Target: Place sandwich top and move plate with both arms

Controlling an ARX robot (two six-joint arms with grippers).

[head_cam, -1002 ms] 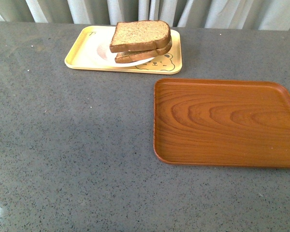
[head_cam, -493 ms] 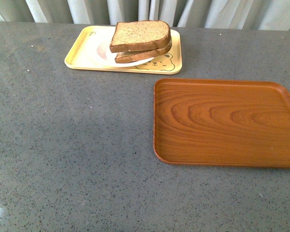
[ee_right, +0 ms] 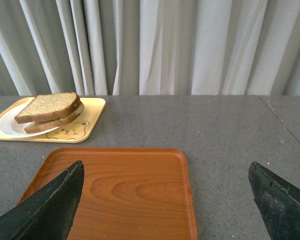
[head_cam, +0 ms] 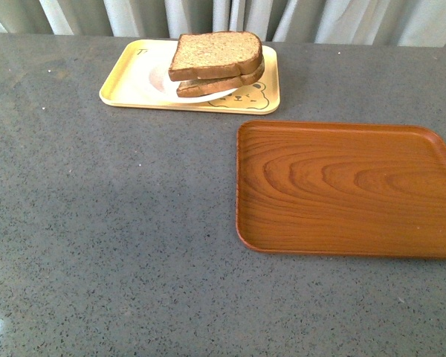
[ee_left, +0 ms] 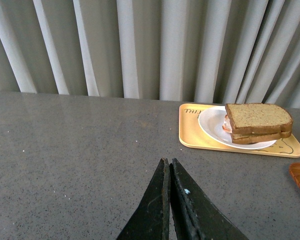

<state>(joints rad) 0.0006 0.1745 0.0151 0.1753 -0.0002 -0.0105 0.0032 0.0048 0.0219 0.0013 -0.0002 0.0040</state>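
Both grippers sit back from the work, out of the front view and seen only through their own wrist cameras. Left gripper (ee_left: 169, 167) has its two thin black fingers pressed together, tips meeting with nothing between them, hovering over bare grey countertop (head_cam: 111, 223). From it, the sandwich top (ee_left: 258, 117) lies at about 2 o'clock, well apart. Right gripper (ee_right: 165, 172) is spread wide, one finger (ee_right: 52, 207) at each side of its view, holding nothing, and it hangs near the close edge of the brown wood-grain tray (ee_right: 117, 187). From that gripper the sandwich top (ee_right: 49, 107) lies at about 10 o'clock, well apart, beyond the wooden tray's far corner.

On the front view the sandwich top (head_cam: 215, 53) rests askew on a lower bread slice (head_cam: 223, 82), a little pale filling showing between them in the left wrist view. The stack sits on the white plate (head_cam: 208, 95), and the plate stands on the yellow bear-print tray (head_cam: 126, 85) at 12 o'clock on the counter, just before the grey curtain (head_cam: 223, 15). The wood-grain tray (head_cam: 349, 190) lies at 3 o'clock, apart from the yellow one.
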